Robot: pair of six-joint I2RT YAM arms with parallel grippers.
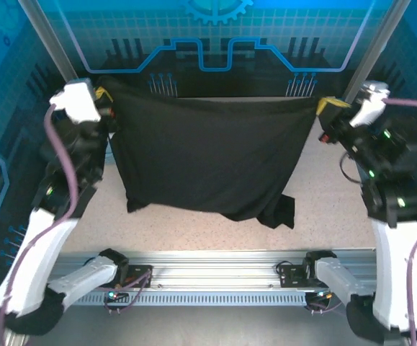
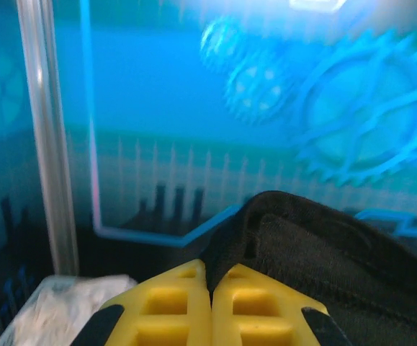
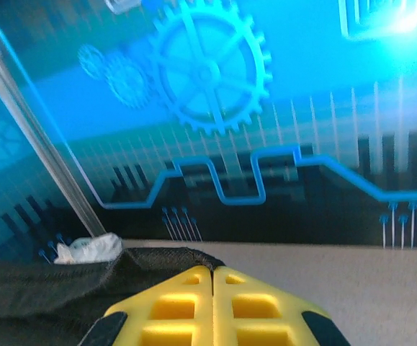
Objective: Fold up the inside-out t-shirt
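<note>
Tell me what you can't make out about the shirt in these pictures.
- Top view: the t-shirt shows plain black fabric, and its print side is not visible.
- Top view: its bunched lowest corner could be sleeve or hem.
- Left wrist view: a white crumpled thing is blurred and cut off by the bottom edge.

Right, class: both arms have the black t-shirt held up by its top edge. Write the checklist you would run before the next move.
1. The left gripper is shut on the t-shirt: ok, fabric is pinched between its yellow fingers.
2. The right gripper is shut on the t-shirt's edge: ok.
3. Top edge stretched straight between the grippers: ok.
4. Lower hem flat on the table: not ok, bunched at its right corner.
5. Which face bears the print: cannot tell, plain black faces the top camera.
</note>
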